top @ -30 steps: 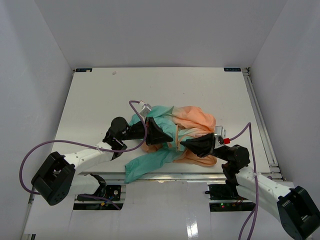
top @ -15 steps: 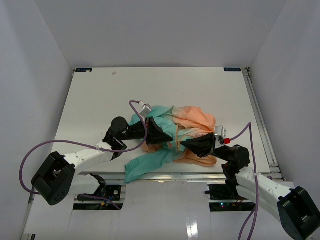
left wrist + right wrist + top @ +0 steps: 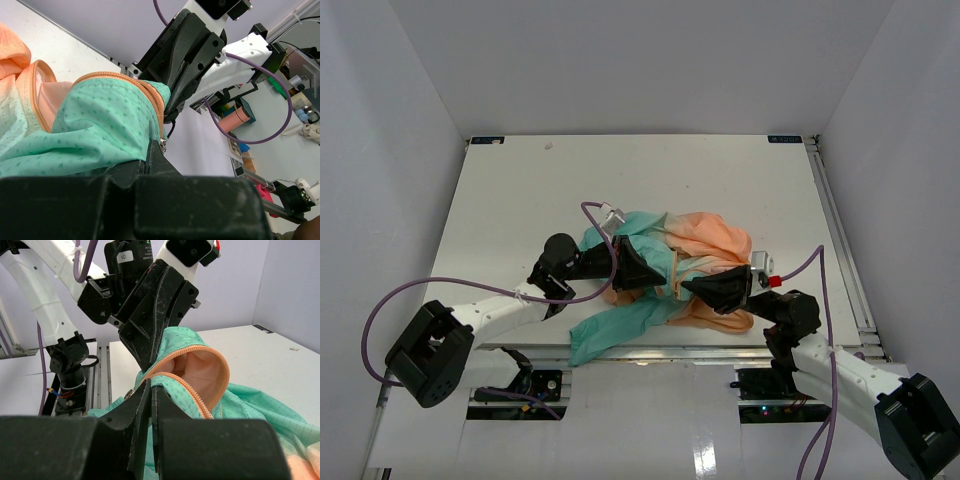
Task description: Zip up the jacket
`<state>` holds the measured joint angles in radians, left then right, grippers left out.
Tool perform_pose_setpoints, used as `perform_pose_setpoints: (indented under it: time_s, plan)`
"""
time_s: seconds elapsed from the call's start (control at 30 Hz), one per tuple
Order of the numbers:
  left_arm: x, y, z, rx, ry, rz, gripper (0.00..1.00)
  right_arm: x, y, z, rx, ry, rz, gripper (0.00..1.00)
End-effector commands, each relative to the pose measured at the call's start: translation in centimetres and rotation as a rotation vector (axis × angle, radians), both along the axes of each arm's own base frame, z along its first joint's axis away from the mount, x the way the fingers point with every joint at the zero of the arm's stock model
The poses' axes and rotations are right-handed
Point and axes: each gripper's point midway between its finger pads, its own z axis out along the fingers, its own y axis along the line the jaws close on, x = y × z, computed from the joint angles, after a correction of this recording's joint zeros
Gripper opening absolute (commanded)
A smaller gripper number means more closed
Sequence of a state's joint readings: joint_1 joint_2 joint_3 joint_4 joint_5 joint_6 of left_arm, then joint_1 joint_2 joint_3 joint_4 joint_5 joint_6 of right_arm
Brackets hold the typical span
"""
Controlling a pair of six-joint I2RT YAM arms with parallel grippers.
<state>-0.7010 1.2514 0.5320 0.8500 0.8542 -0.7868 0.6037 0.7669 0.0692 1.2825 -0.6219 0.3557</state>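
Low in the centre of the top view, the jacket [image 3: 695, 245] lies bunched on the white tabletop [image 3: 520, 190]. It is peach to the right and teal to the left, with one teal sleeve trailing toward the lower left. The left gripper [image 3: 652, 272] and right gripper [image 3: 690, 287] meet nose to nose at the pale zipper [image 3: 673, 272] strip, each closed on cloth near the teal hem. I read this as the start of the zip, with the two bottom ends being joined and the run up the teeth not yet begun.

From the left wrist, its own fingers [image 3: 160, 162] at the bottom of the frame press together on the teal edge. A small metal piece [image 3: 162, 145], likely the slider, sits just above them. Orange zipper tape arcs over a hump of thin, matte, dotted fabric. At upper centre the right gripper pinches the same edge, with no gap showing.

From the right wrist, its fingers [image 3: 140, 410] at lower centre are nearly touching and clamp the teal edge. The orange coil curves open in a loop around peach lining, and the left gripper bites the rim from above.

The next move, I judge, calls for one side to hold the hem taut while the other seats the pin and draws the slider. Cloth this limp is likely to buckle otherwise.
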Motion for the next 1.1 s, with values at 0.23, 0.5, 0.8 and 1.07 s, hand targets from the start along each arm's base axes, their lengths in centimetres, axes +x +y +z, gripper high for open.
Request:
perform_pose_setpoints:
  time_s: [0.23,0.5,0.8,1.07]
  plan:
    - [-0.9,0.2,0.7,-0.024,-0.04,-0.052,0.0,0.3,-0.3,3.5,0.082,-0.096,-0.031,0.08]
    - [-0.4,0.2,1.0,-0.031,-0.03,-0.012,0.0,0.1,-0.3,3.2,0.075,-0.098,-0.028,0.08]
    - [1.2,-0.1,0.7,-0.012,0.03,0.071,0.0,-0.4,-0.4,3.1,0.071,-0.111,-0.017,0.08]
    - [1.0,0.2,1.7,-0.058,0.013,0.08,0.0,-0.4,-0.2,2.8,0.059,-0.107,-0.008,0.08]
